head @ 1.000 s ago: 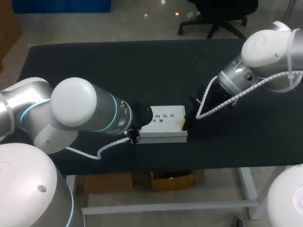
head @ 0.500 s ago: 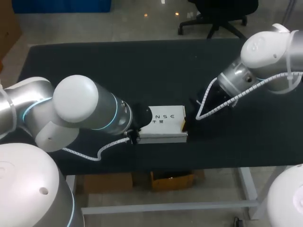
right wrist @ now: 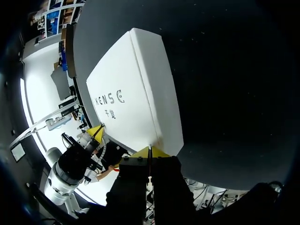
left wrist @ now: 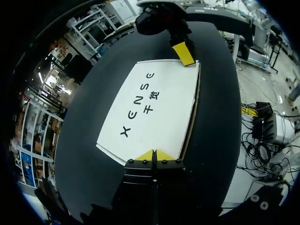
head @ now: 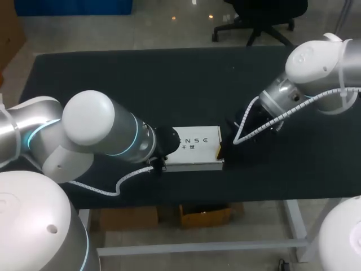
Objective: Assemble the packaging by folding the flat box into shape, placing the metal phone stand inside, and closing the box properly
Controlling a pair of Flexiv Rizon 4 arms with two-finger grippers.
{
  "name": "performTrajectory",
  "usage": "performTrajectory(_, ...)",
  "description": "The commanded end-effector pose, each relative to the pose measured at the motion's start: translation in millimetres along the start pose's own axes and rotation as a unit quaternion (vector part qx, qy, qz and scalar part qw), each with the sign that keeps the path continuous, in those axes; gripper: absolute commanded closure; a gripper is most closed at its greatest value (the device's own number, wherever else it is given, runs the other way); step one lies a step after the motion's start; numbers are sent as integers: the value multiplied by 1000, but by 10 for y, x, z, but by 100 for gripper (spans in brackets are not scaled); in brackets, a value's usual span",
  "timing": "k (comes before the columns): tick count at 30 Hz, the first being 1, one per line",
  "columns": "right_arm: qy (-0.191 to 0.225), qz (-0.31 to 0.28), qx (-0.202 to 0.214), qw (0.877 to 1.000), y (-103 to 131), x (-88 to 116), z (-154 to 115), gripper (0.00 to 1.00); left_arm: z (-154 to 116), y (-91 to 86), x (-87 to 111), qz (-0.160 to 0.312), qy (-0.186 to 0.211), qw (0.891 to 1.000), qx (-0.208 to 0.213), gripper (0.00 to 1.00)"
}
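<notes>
The white box [head: 194, 148] lies flat on the dark counter [head: 141, 84], folded into shape, its broad printed face turned up and one long side wall showing below that face. It sits between the two pincers, one at each short end. The left arm [head: 101, 130] comes in low over the counter, and the left pincer [left wrist: 154, 156] is narrow, with its two yellow tips drawn together so that only a thin line parts them. Those tips meet the box's near short edge, close to the corner where a brownish seam runs along the long side. Whether they pinch any part of the card or merely press against it cannot be told. Straight ahead of this pincer the printed face stretches away, and at the far end the other arm's yellow tip rests against the opposite edge. The right arm [head: 316, 62] reaches down from the other side, and the right pincer [right wrist: 149, 152] is likewise narrow, its tips together against its own near end of the box, just at the edge between the top face and the side wall. Ahead of it the box runs off to the left pincer, whose yellow tip shows at the far corner — touching the box there.
</notes>
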State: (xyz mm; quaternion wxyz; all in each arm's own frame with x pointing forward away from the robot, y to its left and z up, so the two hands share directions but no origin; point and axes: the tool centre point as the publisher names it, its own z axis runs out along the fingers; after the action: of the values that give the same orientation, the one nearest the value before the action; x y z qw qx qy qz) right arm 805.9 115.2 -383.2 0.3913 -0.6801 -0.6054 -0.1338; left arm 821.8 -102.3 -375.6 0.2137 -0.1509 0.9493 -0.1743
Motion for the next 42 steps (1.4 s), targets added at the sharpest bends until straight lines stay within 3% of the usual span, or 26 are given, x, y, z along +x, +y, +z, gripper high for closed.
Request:
performTrajectory(1,0,-1,1,1000,52,-28,13,100,85,0,13,0,2,1000,-1,100)
performTrajectory(10,-5,-27,-28,999,-88,118,-119,100,-145,-62,-10,8,-22,1000,19,100)
performTrajectory(22,-1,-13,-14,1000,10,-21,12,100,60,-50,21,3,0,1000,9,100)
performTrajectory(30,5,-11,-14,1000,36,-51,27,100,42,-47,7,0,1,1000,1,100)
performTrajectory(41,50,-77,-90,992,-106,126,-360,100,-399,-150,-23,-20,-39,999,1,100)
performTrajectory(42,58,-82,-95,990,-102,131,-403,100,-428,-165,-25,-23,-40,999,-1,93)
